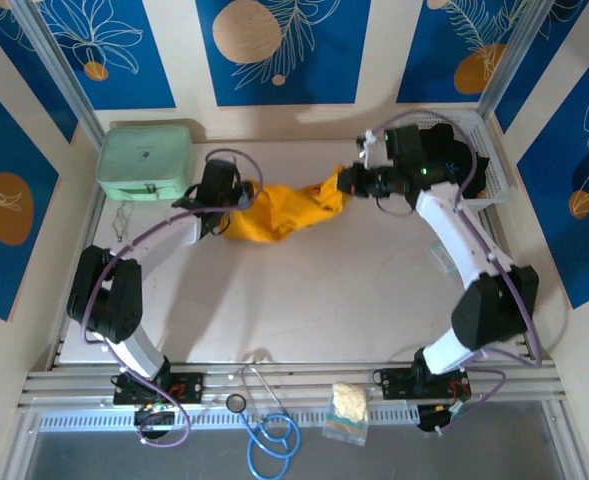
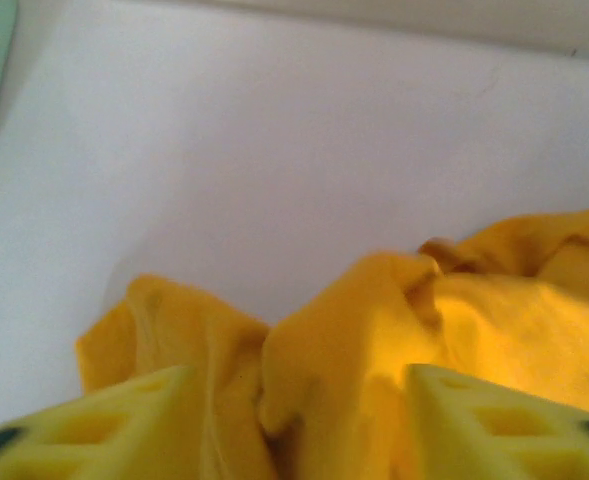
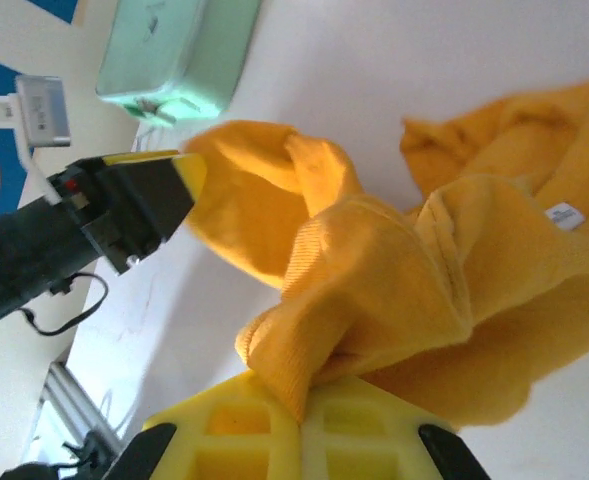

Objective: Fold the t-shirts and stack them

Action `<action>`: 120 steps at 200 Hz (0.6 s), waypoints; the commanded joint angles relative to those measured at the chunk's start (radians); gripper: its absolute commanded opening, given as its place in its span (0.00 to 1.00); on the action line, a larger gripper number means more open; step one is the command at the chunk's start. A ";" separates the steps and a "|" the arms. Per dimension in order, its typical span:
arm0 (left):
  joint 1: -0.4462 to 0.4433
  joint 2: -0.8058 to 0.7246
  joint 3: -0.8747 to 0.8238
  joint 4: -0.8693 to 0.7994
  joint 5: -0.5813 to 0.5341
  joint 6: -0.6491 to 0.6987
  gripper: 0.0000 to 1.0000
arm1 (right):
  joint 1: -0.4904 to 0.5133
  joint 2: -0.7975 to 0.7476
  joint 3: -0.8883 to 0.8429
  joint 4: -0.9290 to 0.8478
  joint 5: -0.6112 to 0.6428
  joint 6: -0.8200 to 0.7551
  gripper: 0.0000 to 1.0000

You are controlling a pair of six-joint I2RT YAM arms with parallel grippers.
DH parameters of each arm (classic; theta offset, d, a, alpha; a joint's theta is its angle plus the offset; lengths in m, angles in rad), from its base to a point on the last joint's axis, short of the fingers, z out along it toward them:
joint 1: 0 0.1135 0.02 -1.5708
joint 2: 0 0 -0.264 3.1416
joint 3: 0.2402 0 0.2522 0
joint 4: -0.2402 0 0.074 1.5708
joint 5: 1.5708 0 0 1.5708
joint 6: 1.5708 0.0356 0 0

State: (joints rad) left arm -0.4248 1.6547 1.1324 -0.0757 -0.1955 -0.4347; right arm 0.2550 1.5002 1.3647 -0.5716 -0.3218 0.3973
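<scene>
Crumpled orange-yellow cloth t-shirt (image 1: 274,212) spans both grippers: right gripper (image 3: 300,415) clamped on it, left gripper (image 2: 296,395) parted around a fold.

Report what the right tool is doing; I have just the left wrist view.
Observer: The right tool is shut on a fold of the shirt.
Operator: Give me the shirt's layout from above.
Observer: It runs as a bunched band from the left tool to the right one, on the far half of the table.
</scene>
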 commanded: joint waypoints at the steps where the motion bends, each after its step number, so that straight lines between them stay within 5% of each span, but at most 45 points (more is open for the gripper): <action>1: -0.013 -0.077 -0.139 0.149 0.007 -0.037 0.75 | 0.033 -0.098 -0.257 0.102 0.017 0.071 0.00; 40: -0.037 -0.213 -0.227 0.084 -0.061 -0.025 0.94 | 0.087 -0.273 -0.651 0.072 0.178 0.250 0.01; 52: -0.038 -0.241 -0.215 0.032 -0.071 -0.020 0.96 | 0.080 -0.311 -0.715 0.048 0.183 0.300 0.14; 79: -0.040 -0.246 -0.141 -0.107 -0.063 -0.021 1.00 | 0.065 -0.365 -0.719 -0.049 0.198 0.329 0.58; 120: -0.046 -0.065 0.057 -0.277 0.050 -0.038 1.00 | 0.034 -0.352 -0.518 -0.222 0.321 0.256 0.71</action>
State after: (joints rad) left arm -0.4568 1.4769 1.0897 -0.2150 -0.2199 -0.4633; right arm 0.3092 1.1492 0.7319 -0.6849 -0.0818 0.6811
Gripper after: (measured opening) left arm 0.997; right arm 0.704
